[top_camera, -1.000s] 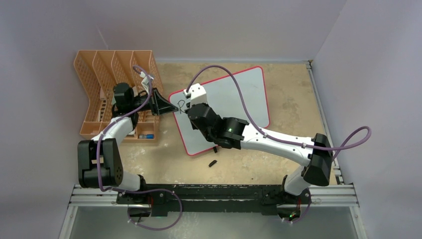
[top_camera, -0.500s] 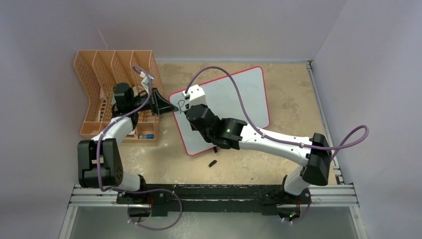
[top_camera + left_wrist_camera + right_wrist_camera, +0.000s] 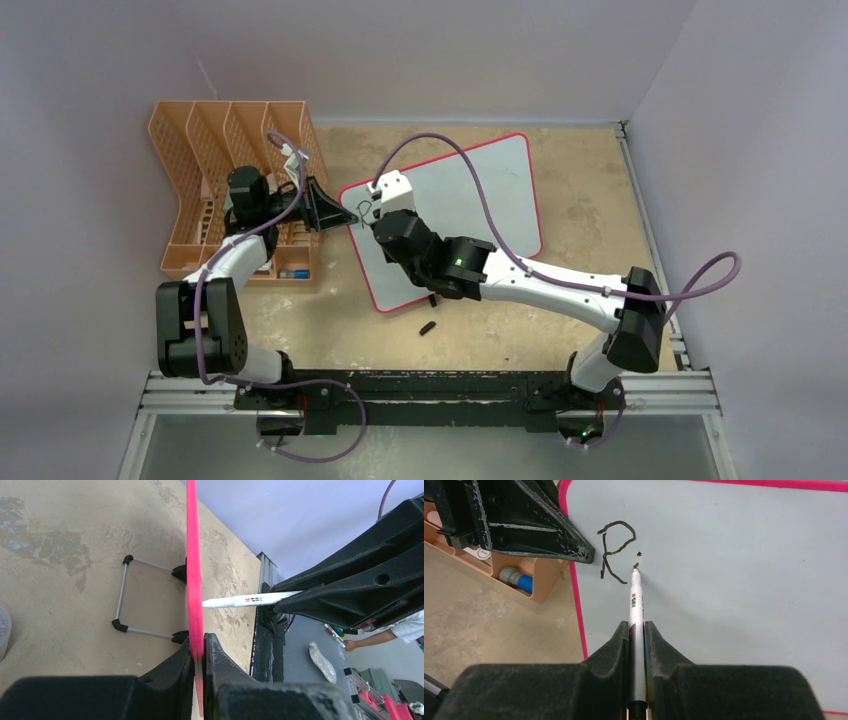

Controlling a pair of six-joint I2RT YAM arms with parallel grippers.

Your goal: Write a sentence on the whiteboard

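Tan counter carries the whiteboard, its pink rim pinched by the closed left tool to steady it while the right tool, clamped on a marker, touches the tip beside the sentence, so far just an R.

Left arm is bent sharply at the elbow, its forearm reaching forward and inward. The left claw is clamped tight on the whiteboard rim. Right arm stretches low across toward its left, and the right claw pinches a marker, just beside the left claw.
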